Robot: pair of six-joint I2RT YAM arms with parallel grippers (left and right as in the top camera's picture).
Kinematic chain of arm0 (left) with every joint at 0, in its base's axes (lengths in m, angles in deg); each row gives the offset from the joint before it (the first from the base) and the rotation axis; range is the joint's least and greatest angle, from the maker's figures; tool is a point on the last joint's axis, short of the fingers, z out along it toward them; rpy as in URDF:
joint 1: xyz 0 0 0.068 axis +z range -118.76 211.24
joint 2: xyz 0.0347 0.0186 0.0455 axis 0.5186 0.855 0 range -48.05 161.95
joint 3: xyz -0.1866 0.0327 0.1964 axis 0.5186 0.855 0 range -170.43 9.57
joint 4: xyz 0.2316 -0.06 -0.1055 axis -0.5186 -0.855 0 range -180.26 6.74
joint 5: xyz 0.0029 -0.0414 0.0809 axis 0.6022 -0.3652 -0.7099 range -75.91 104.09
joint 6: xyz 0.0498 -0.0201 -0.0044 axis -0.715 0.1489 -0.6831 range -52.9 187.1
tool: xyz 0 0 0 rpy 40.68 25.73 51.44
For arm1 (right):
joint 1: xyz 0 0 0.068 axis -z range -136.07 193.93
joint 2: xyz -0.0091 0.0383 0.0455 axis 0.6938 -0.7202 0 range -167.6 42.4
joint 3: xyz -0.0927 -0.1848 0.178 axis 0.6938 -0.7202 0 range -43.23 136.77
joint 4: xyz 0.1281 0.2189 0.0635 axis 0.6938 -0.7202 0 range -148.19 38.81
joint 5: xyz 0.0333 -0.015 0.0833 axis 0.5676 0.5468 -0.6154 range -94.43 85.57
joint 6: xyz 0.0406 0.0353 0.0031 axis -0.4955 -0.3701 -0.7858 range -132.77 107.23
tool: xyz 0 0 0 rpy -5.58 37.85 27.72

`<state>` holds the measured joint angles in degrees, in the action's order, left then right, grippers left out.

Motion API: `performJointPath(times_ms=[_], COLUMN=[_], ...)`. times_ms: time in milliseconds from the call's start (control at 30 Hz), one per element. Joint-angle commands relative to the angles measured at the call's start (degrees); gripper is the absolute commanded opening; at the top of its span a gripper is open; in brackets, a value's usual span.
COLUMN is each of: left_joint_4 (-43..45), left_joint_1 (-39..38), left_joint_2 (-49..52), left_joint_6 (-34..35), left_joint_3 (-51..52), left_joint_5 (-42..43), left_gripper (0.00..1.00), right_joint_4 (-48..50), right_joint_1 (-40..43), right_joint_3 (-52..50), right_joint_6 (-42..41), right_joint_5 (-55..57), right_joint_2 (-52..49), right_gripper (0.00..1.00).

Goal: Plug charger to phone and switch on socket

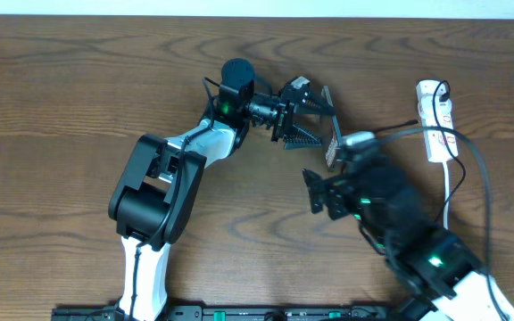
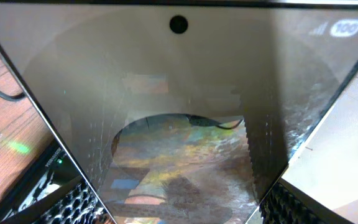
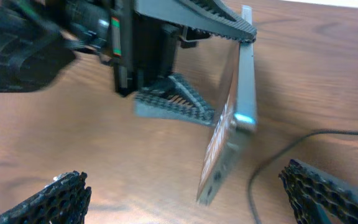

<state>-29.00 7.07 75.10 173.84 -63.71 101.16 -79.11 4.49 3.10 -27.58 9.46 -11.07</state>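
My left gripper [image 1: 309, 114] is shut on the phone [image 1: 333, 141] and holds it on its edge above the table. In the left wrist view the lit phone screen [image 2: 179, 93] fills the frame between the two fingers [image 2: 179, 208]. The right wrist view shows the phone [image 3: 232, 134] tilted on edge, its bottom end toward my right gripper [image 3: 197, 199]. That gripper [image 1: 316, 192] is open and empty just in front of the phone. The charger cable [image 3: 278, 152] lies on the table beside the phone; its plug tip is not visible. The white socket [image 1: 435, 116] lies at the far right.
The left arm [image 1: 163, 178] stretches across the table's middle left. The right arm [image 1: 418, 241] comes in from the bottom right. A thick black cable [image 1: 482, 169] and a white cord [image 1: 449, 192] loop near the socket. The table's far edge runs along the top.
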Motion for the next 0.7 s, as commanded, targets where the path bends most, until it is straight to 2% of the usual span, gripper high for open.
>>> performJointPath(times_ms=[0, 133, 367, 467, 667], left_joint_4=[0.74, 0.74, 0.76, 0.74, 0.74], left_joint_1=[0.0, 0.0, 0.0, 0.0, 0.0], left_joint_2=[-0.17, -0.17, -0.17, -0.17, -0.17], left_joint_6=[0.07, 0.07, 0.07, 0.07, 0.07], left_joint_3=[-0.68, -0.68, -0.68, -0.68, -0.68], left_joint_5=[0.35, 0.37, 0.39, 0.42, 0.59], left_gripper=[0.63, 0.63, 0.63, 0.63, 0.63], right_joint_4=[2.14, 4.07, 5.55, 6.91, 8.02], right_joint_1=[-4.79, -6.97, -6.97, -6.97, -6.95], right_joint_3=[-0.17, -0.17, -0.17, -0.17, -0.17], right_joint_6=[-0.44, -4.92, -10.25, -10.25, -10.21], right_joint_5=[19.5, 26.58, 25.73, 24.04, 21.92], right_joint_2=[-4.98, -9.84, -13.46, -13.46, -13.64], right_gripper=[0.99, 0.95, 0.9, 0.82, 0.55])
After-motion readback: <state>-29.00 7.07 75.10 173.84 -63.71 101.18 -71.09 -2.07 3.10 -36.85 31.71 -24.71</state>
